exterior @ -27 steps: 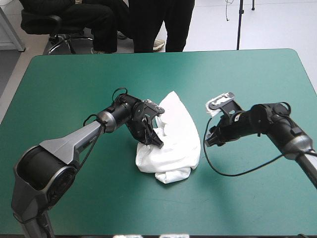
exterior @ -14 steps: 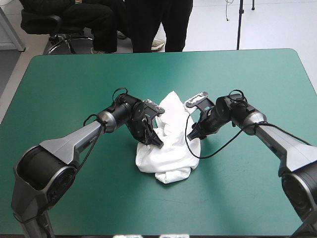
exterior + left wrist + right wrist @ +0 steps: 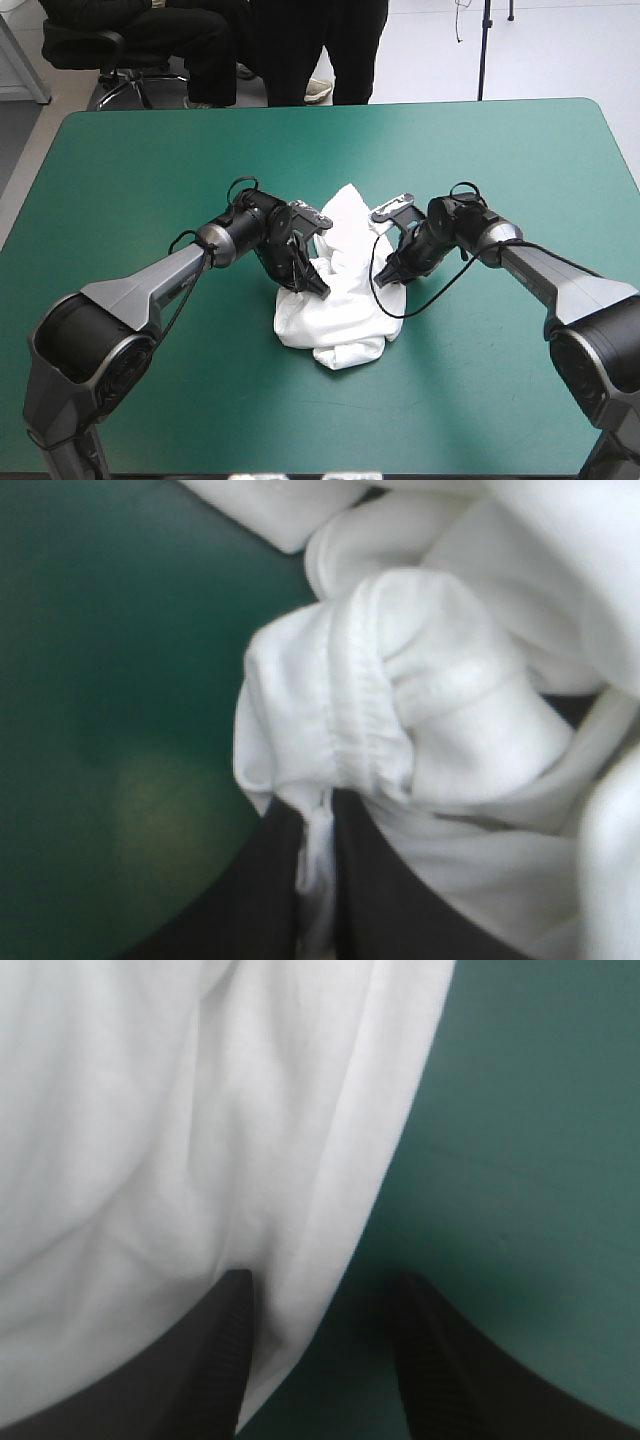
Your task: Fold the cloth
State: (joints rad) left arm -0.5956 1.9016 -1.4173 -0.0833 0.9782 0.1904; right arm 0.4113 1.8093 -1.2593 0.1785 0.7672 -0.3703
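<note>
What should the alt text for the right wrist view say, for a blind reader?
The right claw stands open, straddling the edge of the white T-shirt. Beyond that edge lies bare teal-green cover.

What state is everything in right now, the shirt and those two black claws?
T-shirt: crumpled heap on the table, not folded.
Left gripper: shut on a hemmed fold of the T-shirt.
Right gripper: open, the T-shirt's edge between its fingers.
</note>
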